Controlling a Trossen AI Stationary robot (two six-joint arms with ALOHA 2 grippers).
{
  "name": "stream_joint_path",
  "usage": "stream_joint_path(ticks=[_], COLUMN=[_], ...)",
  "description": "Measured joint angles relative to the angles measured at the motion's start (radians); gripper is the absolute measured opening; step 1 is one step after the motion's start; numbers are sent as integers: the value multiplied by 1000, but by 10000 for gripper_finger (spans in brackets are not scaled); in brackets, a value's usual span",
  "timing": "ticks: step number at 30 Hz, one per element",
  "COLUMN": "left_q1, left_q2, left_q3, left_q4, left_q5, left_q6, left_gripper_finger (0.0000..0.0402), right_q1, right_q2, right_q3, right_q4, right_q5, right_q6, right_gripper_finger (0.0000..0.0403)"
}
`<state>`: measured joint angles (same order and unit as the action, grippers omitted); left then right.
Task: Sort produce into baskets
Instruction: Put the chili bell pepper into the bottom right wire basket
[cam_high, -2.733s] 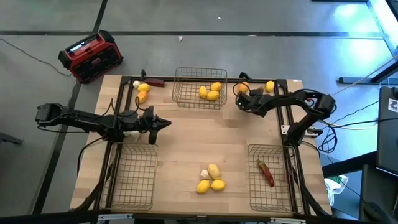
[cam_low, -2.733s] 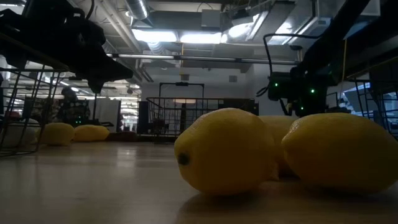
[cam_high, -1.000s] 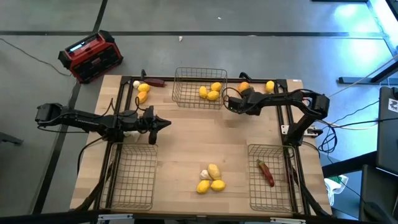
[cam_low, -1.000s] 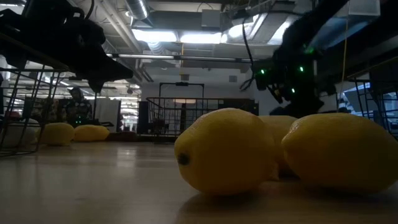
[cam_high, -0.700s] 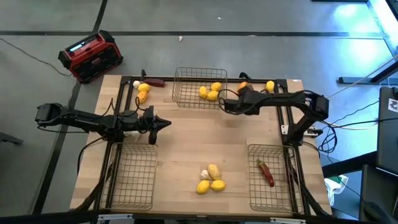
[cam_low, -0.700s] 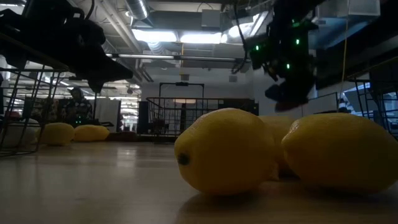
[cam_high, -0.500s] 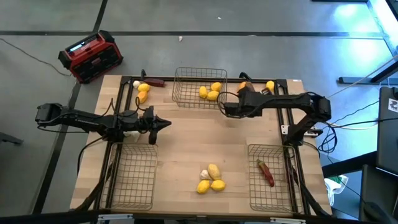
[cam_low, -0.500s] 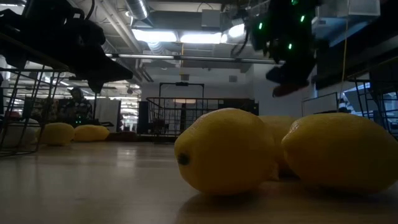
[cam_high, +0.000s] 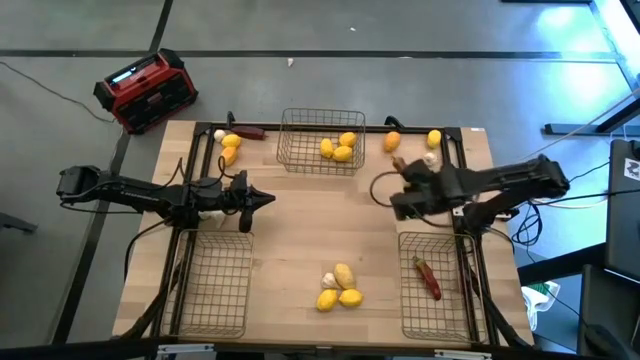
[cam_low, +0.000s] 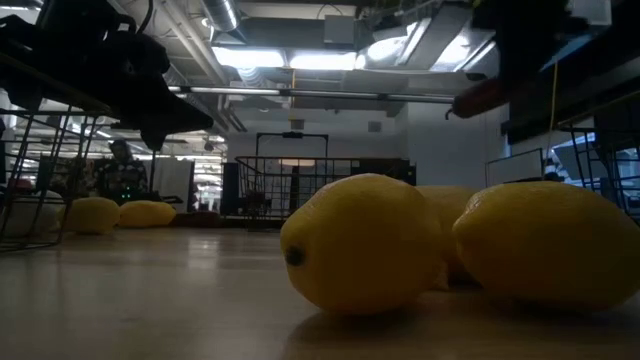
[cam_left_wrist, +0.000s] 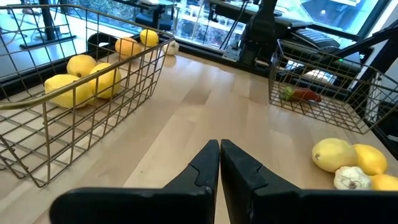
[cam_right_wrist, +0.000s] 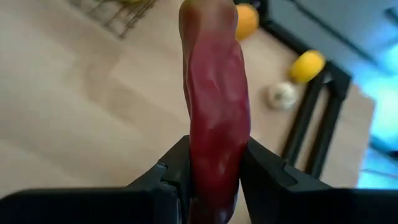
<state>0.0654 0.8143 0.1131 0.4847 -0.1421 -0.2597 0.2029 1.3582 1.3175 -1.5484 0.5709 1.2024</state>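
My right gripper (cam_high: 402, 180) hangs high over the table's right half, shut on a dark red chili (cam_right_wrist: 214, 93), which also shows in the low view (cam_low: 488, 97). My left gripper (cam_left_wrist: 219, 155) waits shut above the left side (cam_high: 265, 198). Three wire baskets: the far one (cam_high: 300, 150) holds lemons (cam_high: 340, 148), the near right one (cam_high: 445, 305) a chili (cam_high: 428, 278), and the near left one (cam_high: 213, 285) shows nothing inside. Lemons and a garlic bulb (cam_high: 340, 288) lie at the near centre. My right gripper pinches the chili's near end (cam_right_wrist: 214, 177) between its two fingers (cam_right_wrist: 177, 171), which lie along it. The fingers slant down from above. The chili sticks out past the fingertips, tilted, lifted clear of the table.
An orange fruit (cam_high: 392, 141), a lemon (cam_high: 433, 138) and a garlic bulb (cam_high: 430, 158) lie at the far right. More fruit (cam_high: 230, 147), garlic (cam_high: 219, 134) and a chili (cam_high: 250, 131) lie at the far left. A red-and-black box (cam_high: 147, 90) stands on the floor.
My right gripper has risen well above the table with the chili and swung away from the far basket, toward the near right. It has also tipped, and has closed on the chili.
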Motion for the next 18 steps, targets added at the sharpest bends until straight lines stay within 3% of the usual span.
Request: stream_joint_path(ticks=[12, 18], left_q1=[0, 0], left_q2=[0, 0], left_q3=[0, 0], left_q4=[0, -3], left_q5=[0, 0], left_q6=[-24, -25], left_gripper_finger=[13, 13], right_q1=[336, 534], right_q2=[-54, -48], right_q3=[0, -1], right_q4=[4, 13], right_q5=[-175, -199], right_q6=[261, 476], right_gripper_finger=[108, 108])
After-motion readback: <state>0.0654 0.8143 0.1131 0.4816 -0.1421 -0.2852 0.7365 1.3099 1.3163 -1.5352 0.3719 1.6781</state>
